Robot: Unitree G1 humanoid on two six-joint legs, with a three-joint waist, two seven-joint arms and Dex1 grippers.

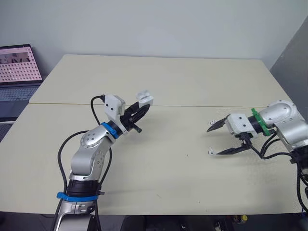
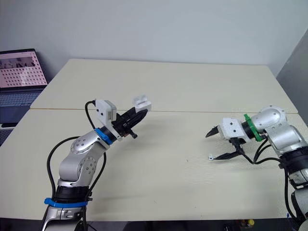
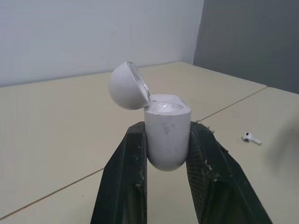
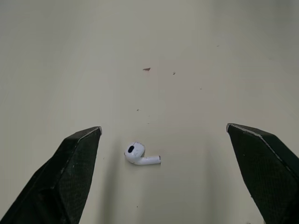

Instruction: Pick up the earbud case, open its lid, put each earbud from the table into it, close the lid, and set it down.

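Left wrist view: your left jaws grip the case, its lid open, up off the bench. Your right jaws stand wide open, one on each side of the earbud. Next, go down and pinch it softly.

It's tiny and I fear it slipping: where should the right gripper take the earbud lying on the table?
Likely the bulbous head, from straight above: the earbud lies flat on the table, thin stem low, framed by the open right gripper.

Head stereo downward over table; wrist cameras close-in.
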